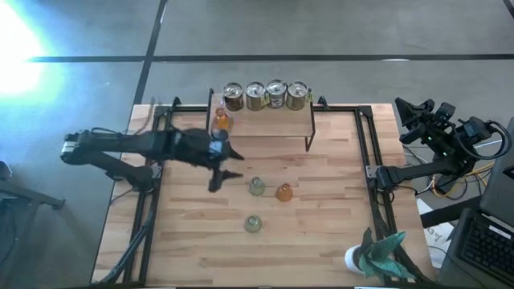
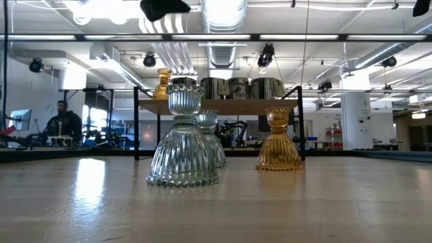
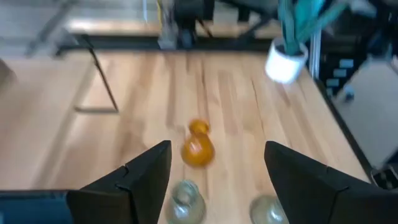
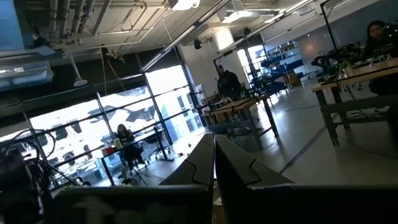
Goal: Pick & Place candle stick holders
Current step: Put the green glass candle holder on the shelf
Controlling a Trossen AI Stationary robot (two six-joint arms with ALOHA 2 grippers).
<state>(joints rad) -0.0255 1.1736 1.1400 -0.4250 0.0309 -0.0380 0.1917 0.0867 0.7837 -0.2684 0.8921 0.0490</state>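
Large open robotics lab or industrial workshop. Exposed ceiling (image 2: 223, 27) with bare ducts, pipes and strip lights, tall glazed wall (image 4: 124, 112) at the far end, polished concrete floor (image 1: 321, 32). Rows of workbenches (image 4: 354, 78) loaded with gear, people seated or standing at them (image 2: 64, 121). Near at hand, wood-plank counter (image 1: 321, 217) framed in black metal rails, with a laptop (image 1: 490, 241) and loose cables at its right edge.
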